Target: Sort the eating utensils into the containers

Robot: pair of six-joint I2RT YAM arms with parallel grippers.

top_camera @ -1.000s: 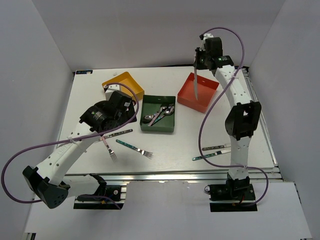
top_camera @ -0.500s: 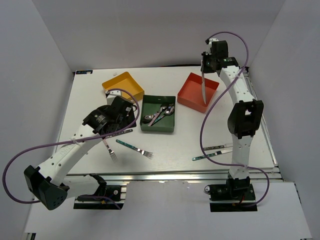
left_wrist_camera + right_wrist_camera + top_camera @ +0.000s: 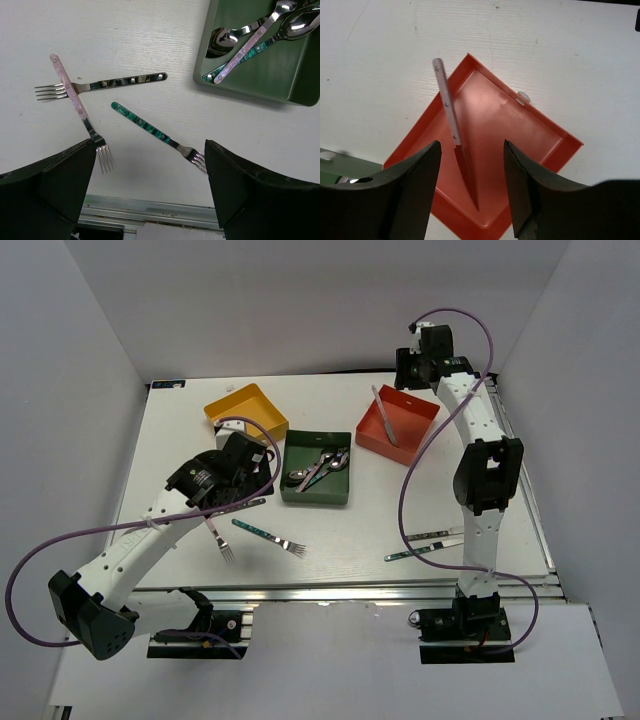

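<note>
A silver-handled knife (image 3: pixel 446 105) lies slanted in the red-orange tray (image 3: pixel 530 132), its handle end over the rim; it is also seen as knife (image 3: pixel 384 415) in the red tray (image 3: pixel 412 430). My right gripper (image 3: pixel 472 146) hovers above it, open and holding nothing. My left gripper (image 3: pixel 150 165) is open above three forks on the table: a pink fork (image 3: pixel 75 100), a dark-handled fork (image 3: pixel 125 81) crossing under it, and a teal fork (image 3: pixel 150 129). The green tray (image 3: pixel 295 75) holds several spoons (image 3: pixel 250 45).
The yellow tray (image 3: pixel 246 410) stands at the back left behind my left gripper (image 3: pixel 238 462). Two more utensils (image 3: pixel 428 544) lie near the right arm's base. The table's front metal edge (image 3: pixel 150 212) runs just below the forks.
My right gripper has opened and let go of the knife, which hung upright from it and now lies in the red tray. The left arm shifted slightly nearer.
</note>
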